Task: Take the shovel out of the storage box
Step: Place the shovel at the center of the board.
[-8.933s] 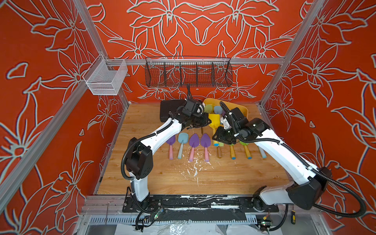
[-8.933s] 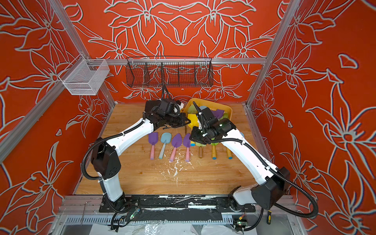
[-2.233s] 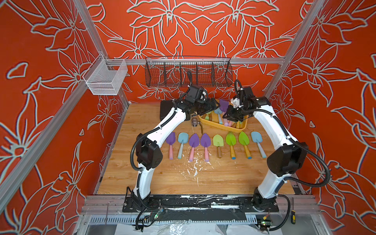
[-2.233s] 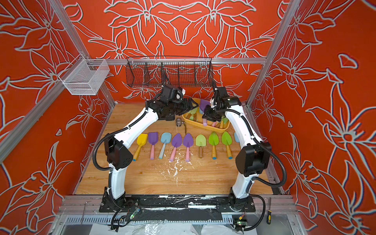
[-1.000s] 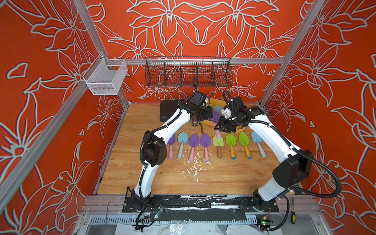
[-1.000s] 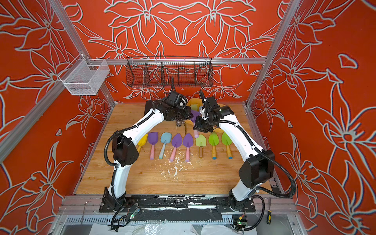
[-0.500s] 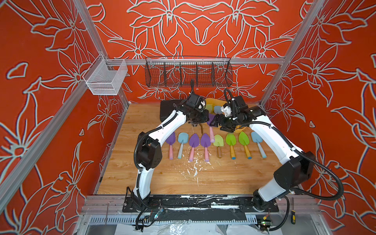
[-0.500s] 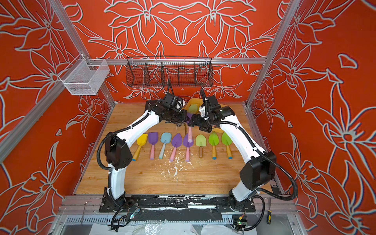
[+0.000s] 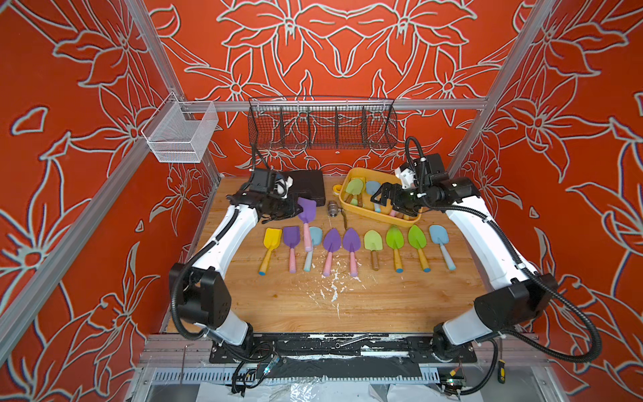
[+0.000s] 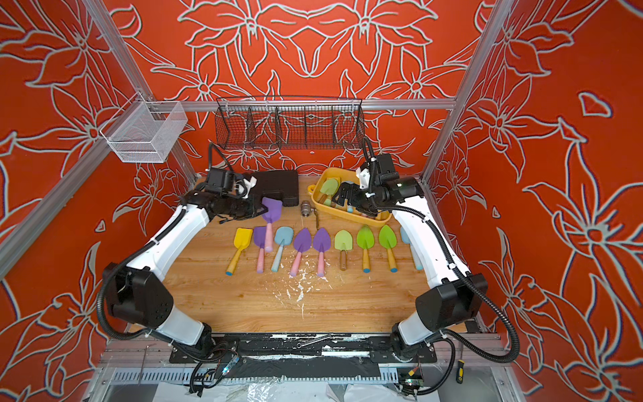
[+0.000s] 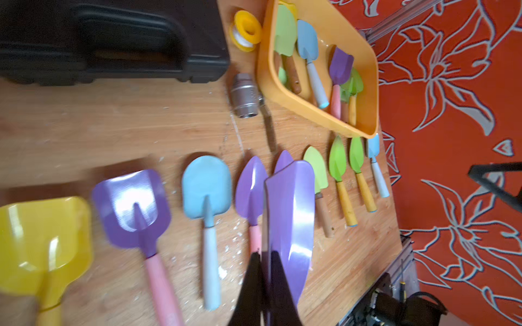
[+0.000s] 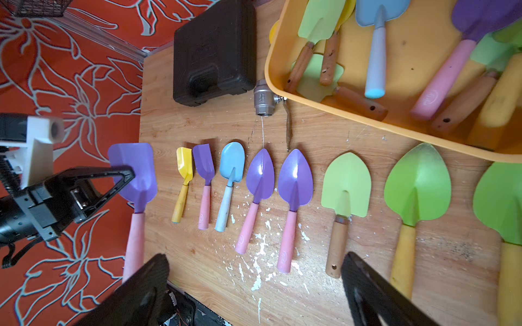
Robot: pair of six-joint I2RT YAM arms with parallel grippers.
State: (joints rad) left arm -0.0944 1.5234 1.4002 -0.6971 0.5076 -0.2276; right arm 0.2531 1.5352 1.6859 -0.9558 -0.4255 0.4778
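- Orange floral walls [image 9: 348, 52] are seen round a wooden bench [image 9: 313, 306].
- At 1 o'clock on the bench the storage box [image 9: 368, 216] is set; other shovels [image 11: 307, 39] lie in it.
- At 11 o'clock, outside the box, the purple shovel [image 9: 307, 210] is pinched by its blade in the tightly closed left tool [image 9: 295, 209], with its pink handle pointing to 6 o'clock.
- Over the box the right tool [image 9: 382, 200] is spread wide and grips nothing.
- From 9 to 3 o'clock a row of nine shovels [image 9: 350, 240] is laid on the bench.

left gripper [image 11: 265, 259] clamps a purple shovel [image 11: 291, 211] above the wooden table [image 11: 113, 127].
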